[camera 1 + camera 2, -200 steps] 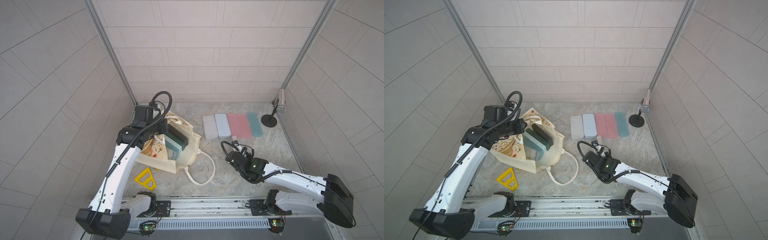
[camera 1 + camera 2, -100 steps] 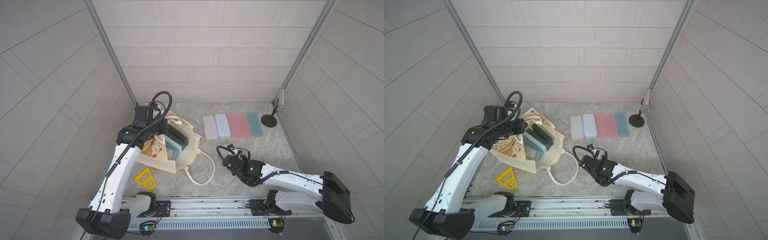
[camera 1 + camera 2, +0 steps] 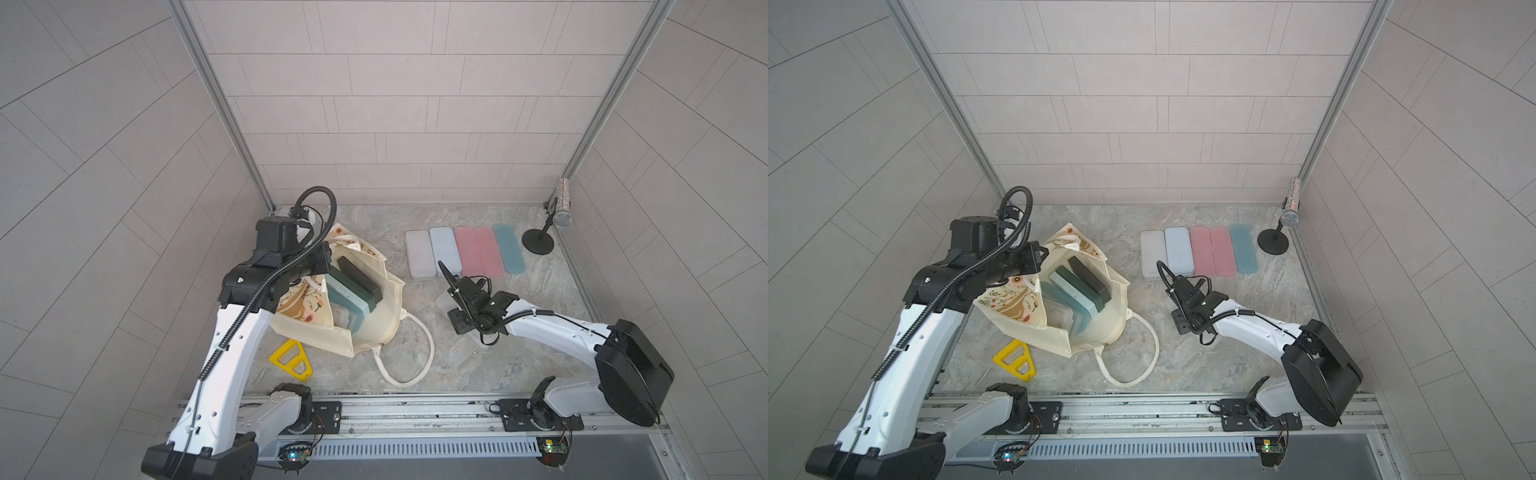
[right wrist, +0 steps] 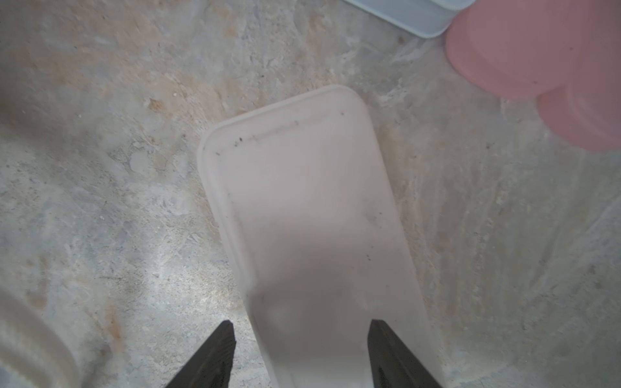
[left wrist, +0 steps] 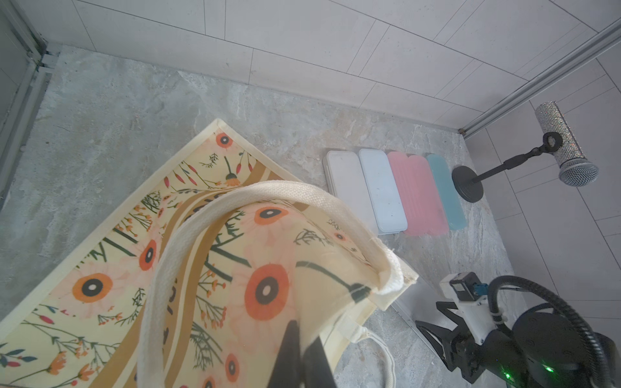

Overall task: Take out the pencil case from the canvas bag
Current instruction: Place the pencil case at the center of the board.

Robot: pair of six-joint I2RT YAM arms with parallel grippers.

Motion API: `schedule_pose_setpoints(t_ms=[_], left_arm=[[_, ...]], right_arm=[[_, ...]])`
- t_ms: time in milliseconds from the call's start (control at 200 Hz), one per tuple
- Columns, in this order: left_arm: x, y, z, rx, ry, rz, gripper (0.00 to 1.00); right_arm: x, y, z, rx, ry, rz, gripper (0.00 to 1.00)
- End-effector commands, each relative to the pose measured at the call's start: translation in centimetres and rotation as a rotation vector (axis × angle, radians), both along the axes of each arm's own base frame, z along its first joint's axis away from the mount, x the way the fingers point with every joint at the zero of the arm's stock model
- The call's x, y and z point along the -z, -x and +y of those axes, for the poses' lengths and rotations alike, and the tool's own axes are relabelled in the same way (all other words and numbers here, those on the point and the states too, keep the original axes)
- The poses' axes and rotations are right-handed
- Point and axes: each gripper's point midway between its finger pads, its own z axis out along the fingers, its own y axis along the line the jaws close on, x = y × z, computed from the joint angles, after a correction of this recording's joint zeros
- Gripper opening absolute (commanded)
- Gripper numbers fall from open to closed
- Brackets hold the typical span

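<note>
Right hand [image 4: 300,323]: jaws stand apart and straddle one end of a translucent white pencil case [image 4: 302,201], which lies flat on the table [image 4: 117,168]. One finger is clear of the case. The other sits at its edge, and the wrist view is too blurred to say whether it touches. Nothing is clamped.

Left hand [image 5: 304,336]: closed on the printed fabric at the rim of the canvas bag [image 3: 384,316], holding the mouth up and open.

Location: the released case rests between the bag and a row of five cases [image 3: 473,255] at the back of the table. In both top views more cases stand on edge inside the bag, a dark case [image 3: 359,278] nearest the far wall and teal cases [image 3: 347,293] beside it.

Assessment: the step in hand appears to be the release and withdrawal.

Recommended:
- Lift the right hand straight up before any sideways travel, so a finger does not drag the case toward the row.
- Keep the left grip firm so the bag's mouth does not collapse.
- Route the next reach clear of the rope handle [image 3: 417,361] lying on the table.
</note>
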Motion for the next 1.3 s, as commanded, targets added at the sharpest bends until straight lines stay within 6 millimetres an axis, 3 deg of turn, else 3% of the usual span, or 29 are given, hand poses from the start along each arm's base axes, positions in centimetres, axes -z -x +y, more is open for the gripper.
schedule_pose_setpoints(t_ms=[0, 95, 265, 405, 635, 1291], left_arm=[[-5.9, -0.3, 0.2, -0.006, 0.015, -0.203, 0.0], [-5.6, -0.4, 0.1, -0.004, 0.02, -0.197, 0.0], [-5.3, -0.5, 0.1, -0.003, 0.022, -0.192, 0.0], [-5.2, -0.6, 0.0, -0.001, 0.022, -0.188, 0.0], [-5.1, -0.7, -0.2, 0.01, 0.032, -0.18, 0.0], [-4.6, -0.9, -1.4, 0.055, 0.079, -0.139, 0.0]], right_arm=[[0.4, 0.4, -0.5, -0.033, 0.06, 0.031, 0.65], [0.7, 0.1, -0.9, -0.035, 0.105, 0.038, 0.65], [1.2, 0.5, 0.2, -0.066, 0.1, 0.063, 0.65], [1.9, 0.3, -0.6, -0.025, 0.146, 0.068, 0.65], [1.6, -0.5, -4.1, 0.148, 0.221, 0.027, 0.59], [2.7, -1.6, -11.7, 0.468, 0.124, 0.059, 0.51]])
